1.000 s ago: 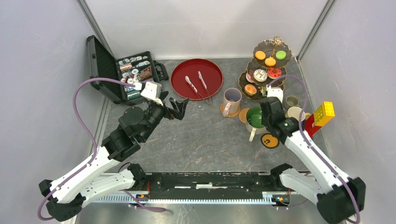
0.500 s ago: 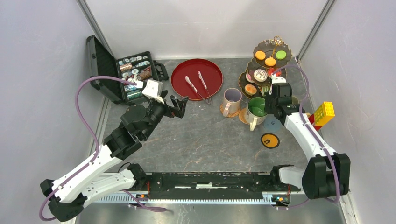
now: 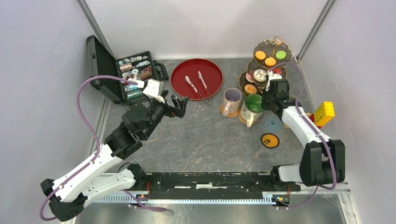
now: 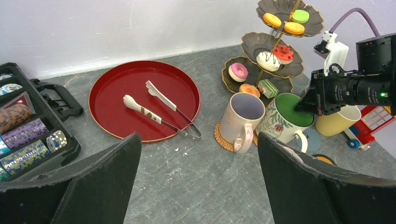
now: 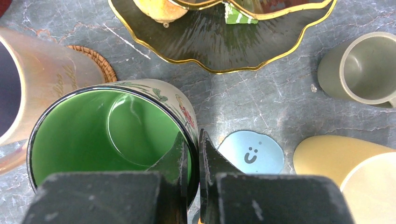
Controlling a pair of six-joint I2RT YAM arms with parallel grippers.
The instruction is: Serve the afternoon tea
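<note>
My right gripper (image 3: 267, 103) (image 5: 192, 147) is shut on the rim of the green-lined mug (image 3: 253, 104) (image 5: 109, 133) (image 4: 286, 112), one finger inside and one outside. That mug stands beside the beige mug (image 3: 231, 99) (image 4: 243, 119) on its wicker coaster. The dark three-tier stand (image 3: 268, 65) (image 4: 276, 44) with small cakes is just behind. The yellow mug (image 5: 355, 168) (image 4: 337, 120) and the small grey mug (image 5: 366, 70) sit to the right. My left gripper (image 3: 179, 106) (image 4: 198, 179) is open and empty above bare table left of the mugs.
A round red tray (image 3: 196, 77) holds one pair of tongs (image 4: 159, 109). An open black case (image 3: 126, 74) of small items stands at the back left. A blue smiley coaster (image 5: 252, 151), an orange coaster (image 3: 270, 140) and a yellow-red toy block (image 3: 322, 114) lie on the right.
My right gripper has lowered the green-lined mug a little and brought it slightly closer to the beige mug. The left arm has barely moved.
</note>
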